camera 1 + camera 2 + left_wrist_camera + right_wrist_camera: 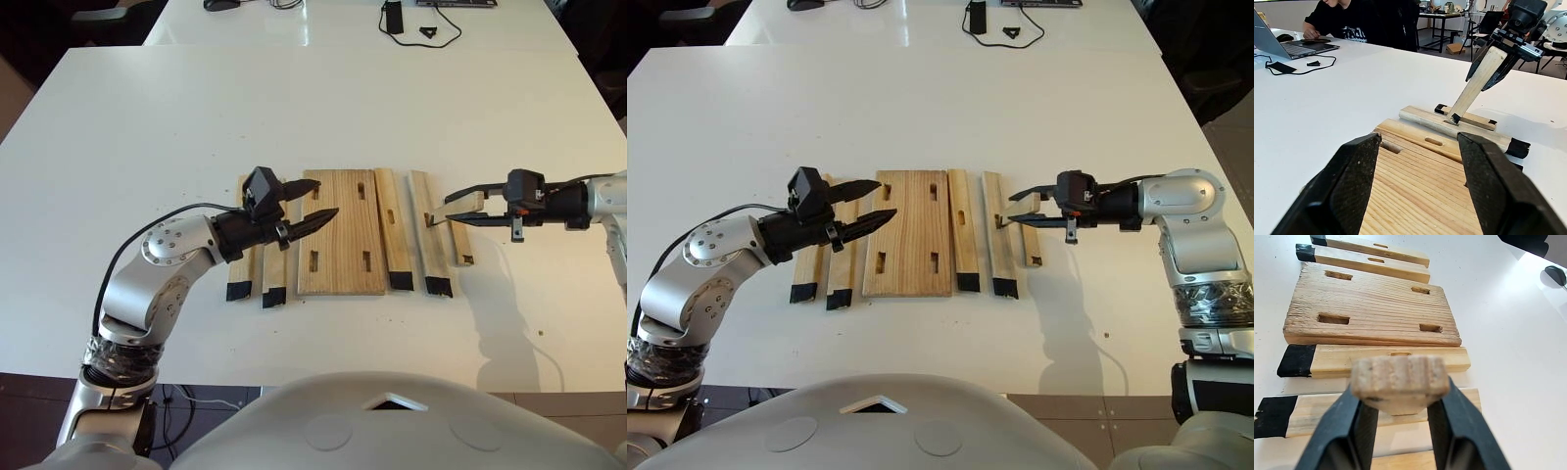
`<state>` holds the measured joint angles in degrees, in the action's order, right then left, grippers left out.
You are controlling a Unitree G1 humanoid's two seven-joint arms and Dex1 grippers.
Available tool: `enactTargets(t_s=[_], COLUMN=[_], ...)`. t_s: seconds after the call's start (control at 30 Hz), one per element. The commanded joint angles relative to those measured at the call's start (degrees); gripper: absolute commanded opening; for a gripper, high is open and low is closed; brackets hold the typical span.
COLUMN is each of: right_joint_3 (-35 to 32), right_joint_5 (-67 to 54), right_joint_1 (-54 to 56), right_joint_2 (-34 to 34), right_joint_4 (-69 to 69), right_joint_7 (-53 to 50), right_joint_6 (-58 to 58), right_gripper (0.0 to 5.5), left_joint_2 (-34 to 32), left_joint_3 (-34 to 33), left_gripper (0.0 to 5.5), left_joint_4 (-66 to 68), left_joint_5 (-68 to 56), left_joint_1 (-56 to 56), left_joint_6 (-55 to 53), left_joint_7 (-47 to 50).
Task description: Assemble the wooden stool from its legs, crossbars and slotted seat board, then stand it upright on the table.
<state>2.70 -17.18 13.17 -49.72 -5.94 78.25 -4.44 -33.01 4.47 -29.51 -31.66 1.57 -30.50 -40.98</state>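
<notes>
Right gripper (1017,210) clamped on short pale wooden crossbar (1478,82), tilted, lower end touching black-tipped wooden leg (431,245). Left gripper (315,203) fingers apart over slotted wooden seat board (341,245) on white tabletop (294,108).

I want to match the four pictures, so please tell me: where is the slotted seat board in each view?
Left eye view: the seat board lies mid-table, between the two arms.
Right eye view: the board again lies mid-table.
Left wrist view: the board is close, under the open left gripper.
Right wrist view: the board lies past the held crossbar.
Shared landmark: the slotted leg beside the board, on the robot's right.
</notes>
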Motion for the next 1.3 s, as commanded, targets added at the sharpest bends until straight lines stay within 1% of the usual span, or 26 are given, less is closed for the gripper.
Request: enactTargets(t_s=[0.03,0.23,0.37,0.5,0.57,0.67,0.97,1.3], right_joint_3=[1.68,2.85,3.84,6.77,8.80,10.96,17.05,17.62], right_joint_5=[2.08,2.07,-0.15,0.40,1.84,3.33,8.22,8.12], right_joint_1=[-1.38,-4.44,-1.94,4.51,9.28,12.98,8.89,8.74], right_joint_2=[0.34,-2.17,-3.23,-1.19,0.54,2.44,5.60,10.06], right_joint_4=[0.05,1.85,2.84,-2.11,-6.50,-10.38,-19.28,-22.97], right_joint_7=[-0.40,2.00,4.87,7.68,9.04,10.13,10.69,7.77], right_joint_6=[-0.06,0.04,4.19,7.60,8.26,8.39,4.33,4.71], right_gripper=[1.29,1.29,1.29,1.29,1.29,1.29,1.29,1.29], left_joint_2=[-0.15,-0.14,0.34,0.50,0.49,0.57,-0.11,-0.40], left_joint_3=[0.43,0.68,1.03,1.78,2.17,2.87,4.16,5.80], left_gripper=[2.89,2.89,2.89,2.89,2.89,2.89,2.89,2.89], left_joint_4=[-0.11,-1.25,-1.76,-1.77,-1.59,-1.28,-2.18,-2.39], left_joint_5=[0.88,1.24,1.47,1.76,1.77,2.02,2.15,2.75], left_joint_1=[0.29,-1.08,-1.64,-1.31,-0.79,-0.28,-1.51,-2.07], left_joint_6=[-0.13,-0.43,-0.61,-0.87,-1.05,-1.27,-1.93,-2.25], left_joint_7=[0.03,0.45,1.02,1.09,0.85,0.61,-0.26,-0.68])
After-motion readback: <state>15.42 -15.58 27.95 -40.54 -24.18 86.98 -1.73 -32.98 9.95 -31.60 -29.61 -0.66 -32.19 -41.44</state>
